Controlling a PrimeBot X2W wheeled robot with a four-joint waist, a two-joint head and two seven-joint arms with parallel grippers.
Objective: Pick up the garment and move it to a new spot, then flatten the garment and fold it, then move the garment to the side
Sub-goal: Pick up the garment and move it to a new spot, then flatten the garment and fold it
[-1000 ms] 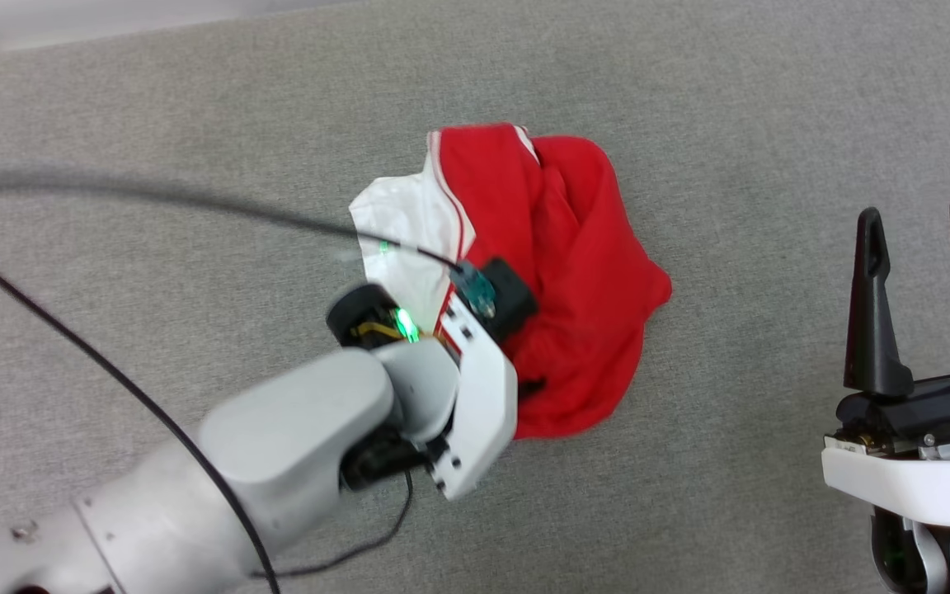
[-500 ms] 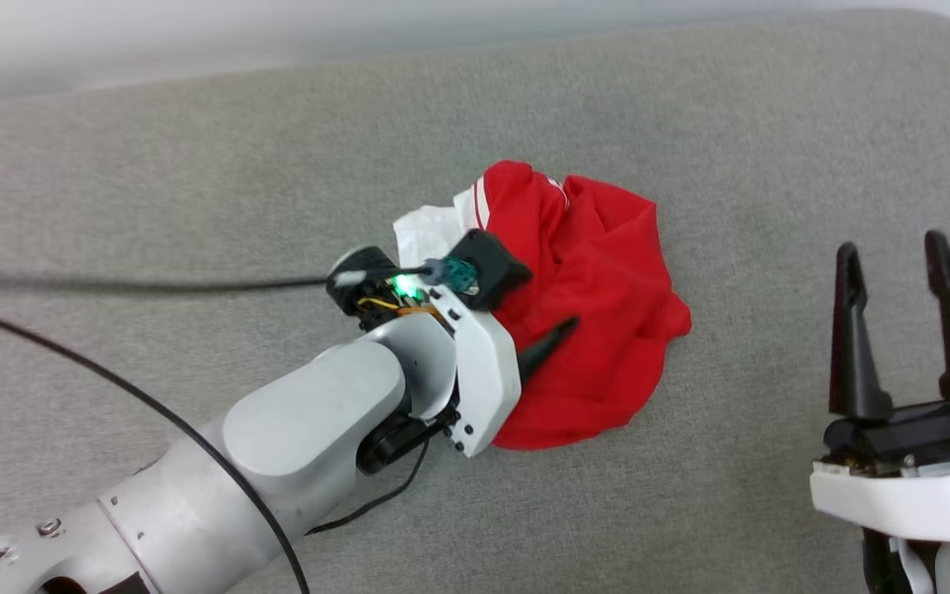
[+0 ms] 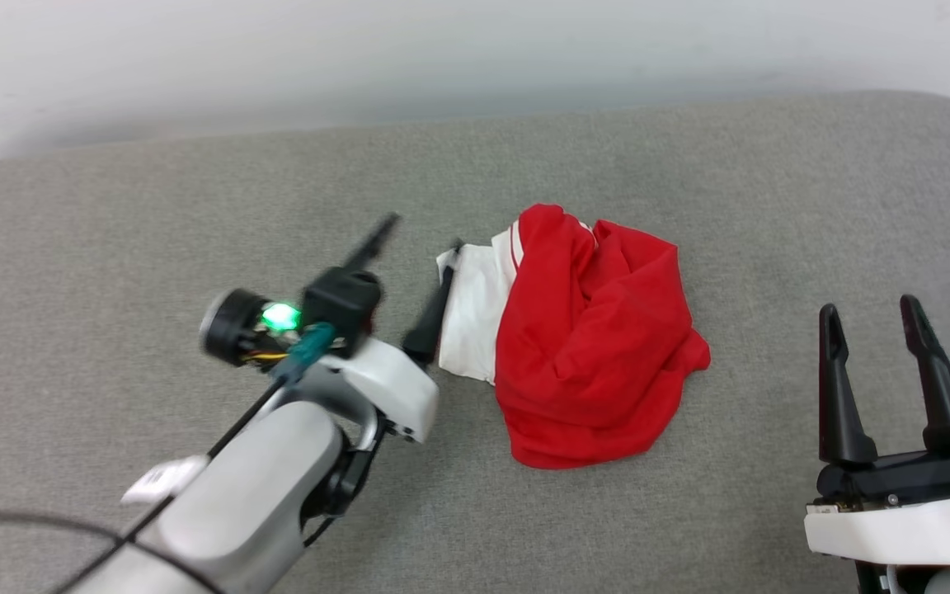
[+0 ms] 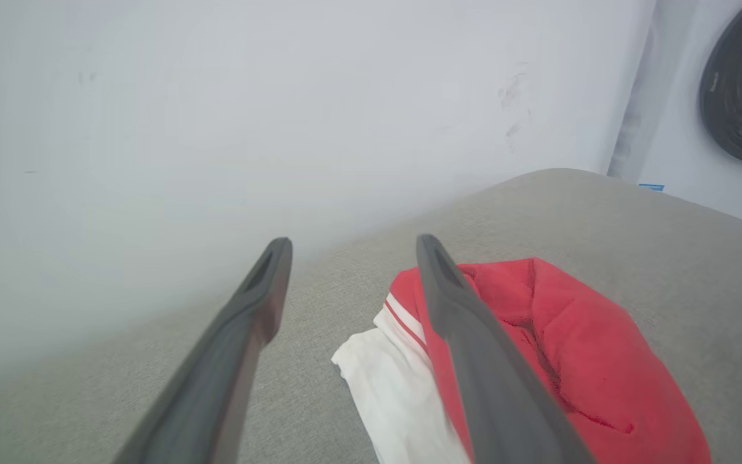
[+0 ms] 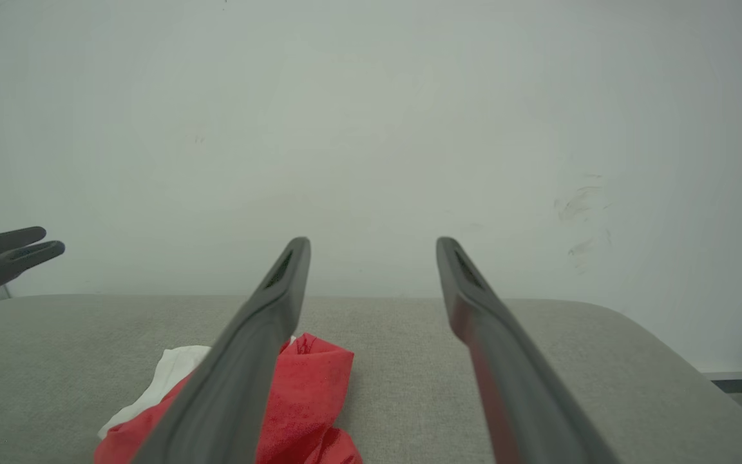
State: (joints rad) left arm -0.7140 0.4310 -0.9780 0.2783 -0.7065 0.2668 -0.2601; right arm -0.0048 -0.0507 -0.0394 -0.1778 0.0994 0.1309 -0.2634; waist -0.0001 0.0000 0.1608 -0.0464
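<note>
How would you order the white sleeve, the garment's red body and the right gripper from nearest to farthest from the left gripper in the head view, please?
1. white sleeve, right beside the left gripper.
2. red body, further right.
3. right gripper, far lower right.

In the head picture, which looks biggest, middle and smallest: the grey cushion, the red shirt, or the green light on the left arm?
Largest: grey cushion.
Next: red shirt, bunched up.
Smallest: green light on the left arm.
</note>
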